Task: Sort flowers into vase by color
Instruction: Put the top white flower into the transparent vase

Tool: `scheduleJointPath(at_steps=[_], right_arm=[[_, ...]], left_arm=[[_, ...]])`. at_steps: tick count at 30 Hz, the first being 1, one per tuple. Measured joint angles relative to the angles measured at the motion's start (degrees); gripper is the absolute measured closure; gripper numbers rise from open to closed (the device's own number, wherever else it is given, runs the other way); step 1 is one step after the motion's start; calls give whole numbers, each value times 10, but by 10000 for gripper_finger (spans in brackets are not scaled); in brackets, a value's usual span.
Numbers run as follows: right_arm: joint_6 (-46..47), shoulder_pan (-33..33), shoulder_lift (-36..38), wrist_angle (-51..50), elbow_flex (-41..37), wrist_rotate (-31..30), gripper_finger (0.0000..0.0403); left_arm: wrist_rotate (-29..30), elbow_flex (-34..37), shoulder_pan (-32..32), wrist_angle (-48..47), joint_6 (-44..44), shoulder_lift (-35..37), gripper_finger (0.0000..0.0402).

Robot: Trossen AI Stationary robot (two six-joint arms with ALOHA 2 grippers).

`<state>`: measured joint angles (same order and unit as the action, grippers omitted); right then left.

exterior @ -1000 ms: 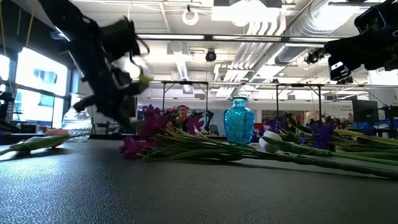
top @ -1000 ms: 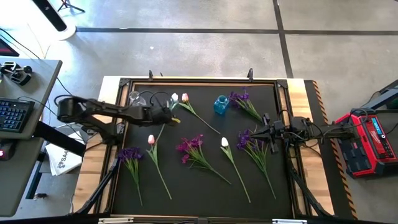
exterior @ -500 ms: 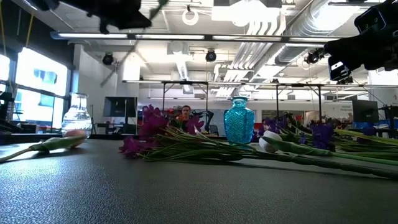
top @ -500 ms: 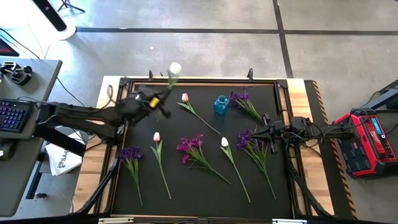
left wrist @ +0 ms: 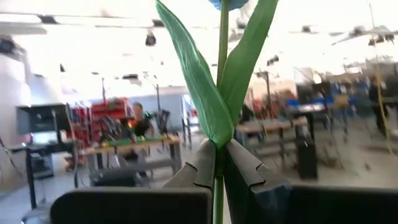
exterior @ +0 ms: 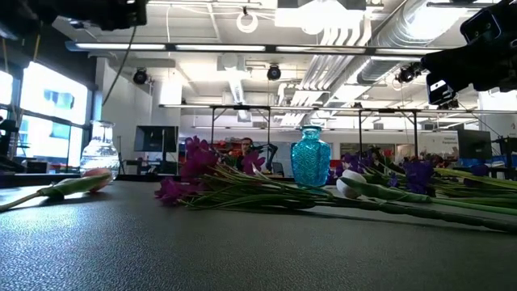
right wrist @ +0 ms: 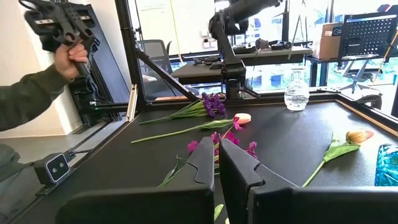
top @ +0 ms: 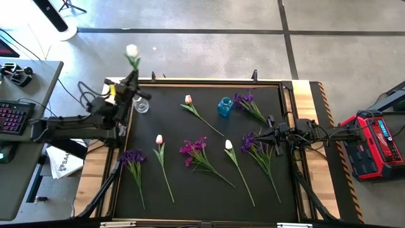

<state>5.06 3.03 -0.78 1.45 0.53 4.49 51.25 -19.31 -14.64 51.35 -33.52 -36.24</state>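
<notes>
My left gripper (top: pixel 130 78) (left wrist: pixel 217 163) is raised over the table's far left corner and shut on a white tulip, whose bud (top: pixel 131 50) sits beyond the far edge. A clear glass vase (top: pixel 141 105) (exterior: pixel 99 150) stands just beside it. A blue vase (top: pixel 224 106) (exterior: pixel 310 156) stands at the far middle. Two pink tulips (top: pixel 188 99) (top: pixel 159 139), a white tulip (top: pixel 228 144), a magenta cluster (top: pixel 195 149) and purple flowers (top: pixel 248 140) (top: pixel 243 99) (top: pixel 131 156) lie flat on the mat. My right gripper (top: pixel 268 136) (right wrist: pixel 217 159) hovers shut above the right purple flower. My left gripper pinches the white tulip's green stem between its two fingers, right where the two long leaves branch off (left wrist: pixel 218 144). The fingers lie across the stem. The flower is lifted clear of the table and stands up past the fingers, bud uppermost.
The black mat has a raised frame (top: pixel 202 82) around it. A person's sleeve and hand with a controller (right wrist: pixel 62 56) show beyond the near side. A desk with a keyboard (top: pixel 16 117) stands left of the table and a red device (top: pixel 370 142) stands right.
My left gripper, shut on the white tulip, has risen from the mat near the pink tulip and swung toward the table's far left corner. The tulip went from lying flat to lifted clear and upright. The near-left pink tulip shifted slightly. The right arm stayed still.
</notes>
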Motion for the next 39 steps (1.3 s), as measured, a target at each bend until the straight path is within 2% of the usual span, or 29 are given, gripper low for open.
scheduleJointPath(at_steps=[6, 9, 13, 22, 29, 39], right_arm=[[0, 0, 0, 0, 0, 0, 402], [0, 0, 0, 0, 0, 0, 402], [0, 0, 0, 0, 0, 0, 402], [0, 0, 0, 0, 0, 0, 402], [0, 0, 0, 0, 0, 0, 402], [0, 0, 0, 0, 0, 0, 402]], left_arm=[[-44, 62, -46, 30, 21, 44, 401], [-49, 81, -66, 30, 22, 50, 401], [-85, 101, -90, 29, 24, 52, 401], [-85, 104, -109, 19, 64, 51, 395], [-44, 104, -109, 10, 79, 51, 363], [-41, 104, -93, 7, 79, 51, 283]])
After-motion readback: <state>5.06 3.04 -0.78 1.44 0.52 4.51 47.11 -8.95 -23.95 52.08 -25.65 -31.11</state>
